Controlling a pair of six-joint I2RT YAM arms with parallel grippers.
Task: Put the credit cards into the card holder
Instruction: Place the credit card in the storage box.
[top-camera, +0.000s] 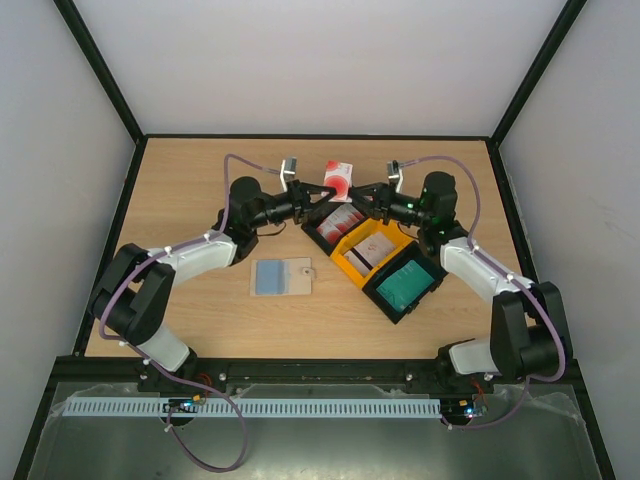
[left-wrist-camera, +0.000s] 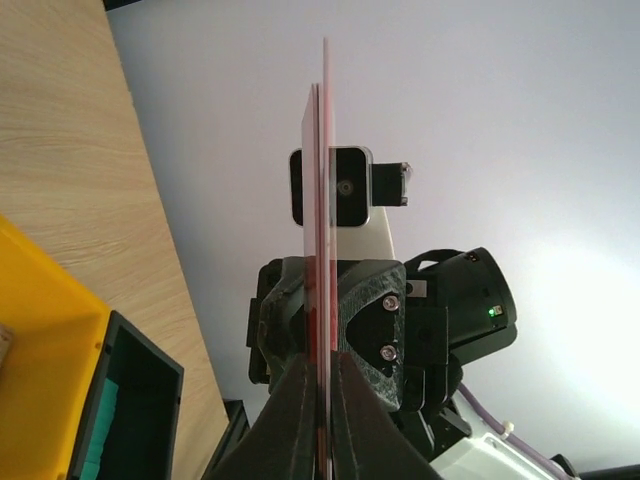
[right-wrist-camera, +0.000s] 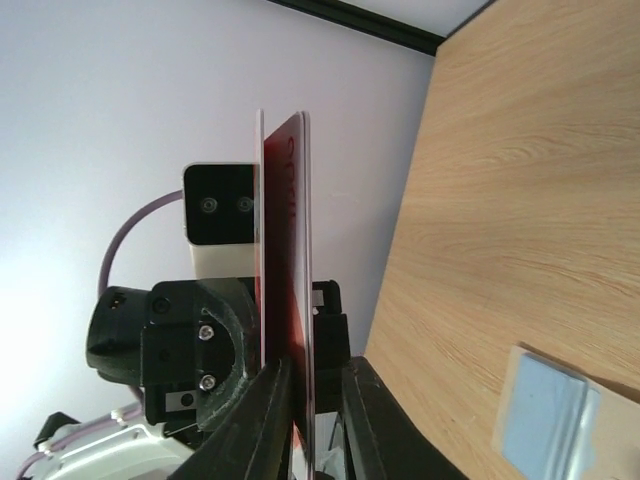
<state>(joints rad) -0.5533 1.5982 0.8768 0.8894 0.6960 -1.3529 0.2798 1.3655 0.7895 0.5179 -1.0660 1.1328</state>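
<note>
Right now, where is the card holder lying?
In the top view the card holder lies open on the table, left of centre, beside the black-and-yellow tray and near the left arm.

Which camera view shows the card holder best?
The top external view: the card holder lies open and whole on the table. The right wrist view shows only part of it; the left wrist view shows none.

Both arms are stretched forward and angled inward, so the left gripper (top-camera: 318, 193) and right gripper (top-camera: 362, 193) meet nose to nose above the bench, raised, the left with its jaws pinched almost completely together, the right still slightly open.
</note>
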